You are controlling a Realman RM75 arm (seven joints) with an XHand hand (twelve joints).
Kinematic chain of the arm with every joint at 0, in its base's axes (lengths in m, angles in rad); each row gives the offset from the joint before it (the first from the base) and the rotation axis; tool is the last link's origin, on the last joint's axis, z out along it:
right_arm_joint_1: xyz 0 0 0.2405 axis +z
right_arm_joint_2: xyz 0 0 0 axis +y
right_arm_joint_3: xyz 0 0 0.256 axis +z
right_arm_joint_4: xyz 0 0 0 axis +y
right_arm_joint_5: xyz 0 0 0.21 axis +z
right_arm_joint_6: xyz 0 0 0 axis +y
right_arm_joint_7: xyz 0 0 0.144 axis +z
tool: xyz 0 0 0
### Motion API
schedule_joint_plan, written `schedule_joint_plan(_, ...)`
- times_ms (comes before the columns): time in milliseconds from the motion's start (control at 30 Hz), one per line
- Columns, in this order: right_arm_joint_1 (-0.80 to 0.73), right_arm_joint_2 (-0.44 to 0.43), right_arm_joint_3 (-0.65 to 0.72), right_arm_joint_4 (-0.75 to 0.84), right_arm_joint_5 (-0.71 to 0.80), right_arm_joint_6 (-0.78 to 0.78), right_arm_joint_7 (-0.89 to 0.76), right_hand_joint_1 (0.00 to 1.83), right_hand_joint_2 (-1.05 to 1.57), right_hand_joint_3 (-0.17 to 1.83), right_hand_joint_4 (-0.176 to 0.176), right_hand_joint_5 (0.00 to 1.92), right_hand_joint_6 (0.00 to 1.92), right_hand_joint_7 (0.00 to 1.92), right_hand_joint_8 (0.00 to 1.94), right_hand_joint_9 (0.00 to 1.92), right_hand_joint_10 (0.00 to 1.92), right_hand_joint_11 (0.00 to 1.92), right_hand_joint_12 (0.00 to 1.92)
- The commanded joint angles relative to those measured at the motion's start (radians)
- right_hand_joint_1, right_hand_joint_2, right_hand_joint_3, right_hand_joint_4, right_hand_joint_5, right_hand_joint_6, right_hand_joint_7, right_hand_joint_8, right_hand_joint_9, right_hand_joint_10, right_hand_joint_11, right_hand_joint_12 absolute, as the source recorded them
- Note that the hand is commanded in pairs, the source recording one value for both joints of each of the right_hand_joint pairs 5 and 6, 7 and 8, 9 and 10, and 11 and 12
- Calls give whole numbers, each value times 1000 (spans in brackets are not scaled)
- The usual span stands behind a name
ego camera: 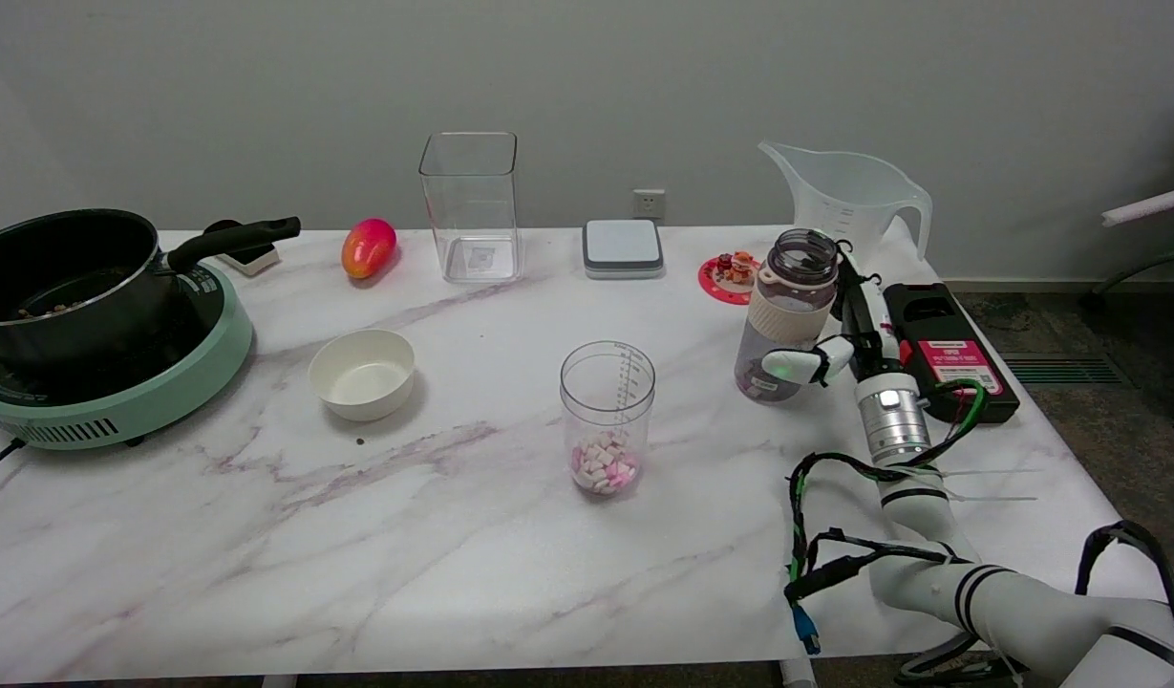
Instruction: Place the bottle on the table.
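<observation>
The bottle [785, 320] is see-through and purple-tinted with a cream band and an open mouth. It stands at the right of the marble table [453, 554], leaning slightly, with its base at or just above the tabletop. My right hand [849, 330] holds it from the right side. The thumb [804, 364] lies across its lower front, and the other fingers [849, 277] run up behind it.
A black device with a pink label [949, 349] lies just right of the hand. Behind are a clear jug [849, 196] and a red coaster with figurines [730, 272]. A measuring cup with candies [606, 420] stands to the left. Farther left are a white bowl [362, 373] and a pot on a green cooker [80, 315].
</observation>
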Motion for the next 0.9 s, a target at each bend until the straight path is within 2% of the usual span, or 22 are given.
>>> schedule_joint_plan(33,-125,80,153,102,1,27,-7,1141,-701,881,0,288,288,300,300,359,359,473,473)
schedule_joint_plan(200,-254,139,253,270,5,-33,-80,1168,-757,920,0,248,248,318,318,391,391,418,418)
schedule_joint_plan(333,-337,128,360,364,18,-46,-141,1175,-749,916,0,243,243,343,343,393,393,392,392)
schedule_joint_plan(433,-384,116,391,399,95,-22,-173,1181,-741,920,0,246,246,378,378,419,419,393,393)
schedule_joint_plan(533,-423,101,406,437,198,72,-215,1191,-682,889,0,282,282,425,425,465,465,407,407)
schedule_joint_plan(633,-438,95,381,485,288,174,-295,1202,-452,938,0,577,577,611,611,616,616,487,487)
schedule_joint_plan(700,-443,94,354,494,340,223,-331,1197,-361,972,0,763,763,846,846,789,789,586,586)
schedule_joint_plan(800,-442,95,317,506,417,226,-325,1197,-284,1016,0,889,889,1144,1144,978,978,692,692)
schedule_joint_plan(900,-441,95,311,533,450,229,-328,1211,-178,995,0,926,926,1272,1272,1110,1110,780,780)
